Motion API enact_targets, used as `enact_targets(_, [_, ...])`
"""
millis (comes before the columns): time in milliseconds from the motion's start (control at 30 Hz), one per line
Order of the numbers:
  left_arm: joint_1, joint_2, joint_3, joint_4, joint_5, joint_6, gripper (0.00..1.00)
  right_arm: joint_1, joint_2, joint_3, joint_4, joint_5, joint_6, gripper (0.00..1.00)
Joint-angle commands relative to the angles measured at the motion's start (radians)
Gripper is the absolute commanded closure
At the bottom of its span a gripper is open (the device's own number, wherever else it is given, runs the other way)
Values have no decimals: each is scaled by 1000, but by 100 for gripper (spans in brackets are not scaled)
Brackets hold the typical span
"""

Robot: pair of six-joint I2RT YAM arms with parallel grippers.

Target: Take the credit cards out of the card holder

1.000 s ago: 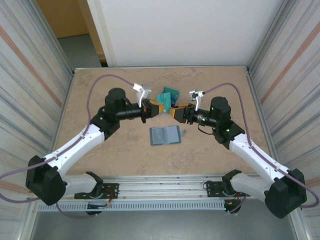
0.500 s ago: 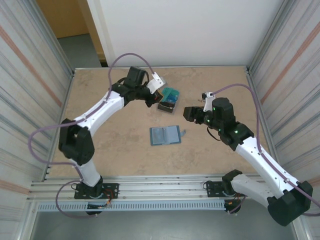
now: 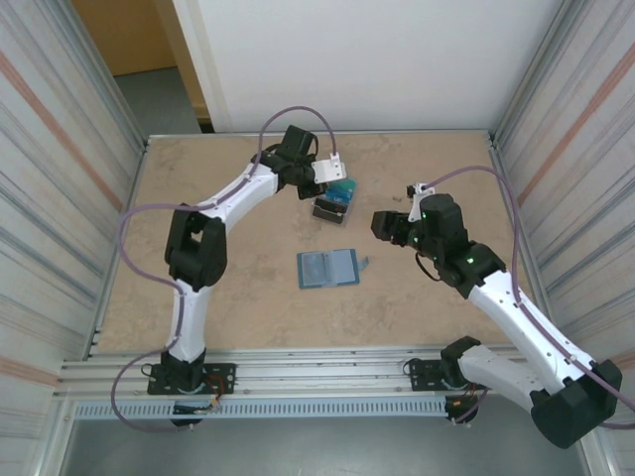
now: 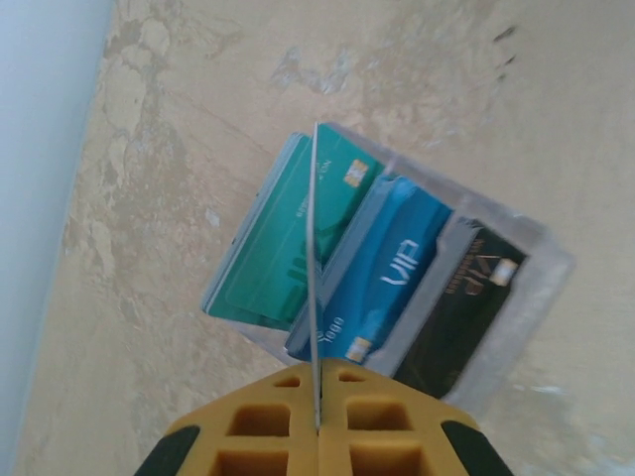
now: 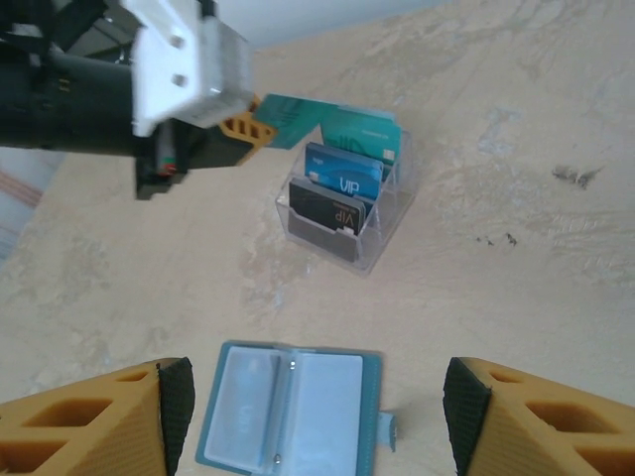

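The card holder (image 3: 327, 268) lies open and flat mid-table, a blue bifold with pale slots (image 5: 288, 407). My left gripper (image 4: 317, 382) is shut on a teal credit card (image 4: 313, 248), seen edge-on. It holds that card (image 5: 296, 107) over the back of a clear tray (image 5: 382, 223). In the tray stand a teal card (image 4: 283, 248), a blue card (image 4: 387, 278) and a black card (image 4: 461, 297). My right gripper (image 5: 319, 416) hangs open above the card holder with nothing between its fingers. From above, the left gripper (image 3: 319, 186) is at the tray (image 3: 327, 209) and the right gripper (image 3: 380, 224) is right of it.
Corrugated walls stand along the table's left and right sides, and a white panel stands behind it. A closure tab (image 5: 389, 431) sticks out from the card holder's right edge. Bare tabletop lies in front of the card holder (image 3: 327, 317).
My left gripper has carried the teal card from above the card holder back to the tray. My right gripper has let go, opened and drawn off to the right.
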Motion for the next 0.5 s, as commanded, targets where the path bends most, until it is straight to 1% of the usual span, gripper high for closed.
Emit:
enact_targets(0, [4,60,77,-3,-43,109,100,-1,-7,44,-18,40,11,31])
enact_targets(133, [4,122,140,2,-66,149,100,-1,-15,46,-30,51,18,31])
enact_targets(233, [4,150,177,-8,-55,159,100,-1,-22,44,-44,60,20,31])
enact_targets(333, [2,154,186,-10,-51,164,100,-1,-36,38,-48,63,23,32])
enact_targets(467, [2,114,160,-5,-29,173,100,-2,-53,23,-54,71,28,32])
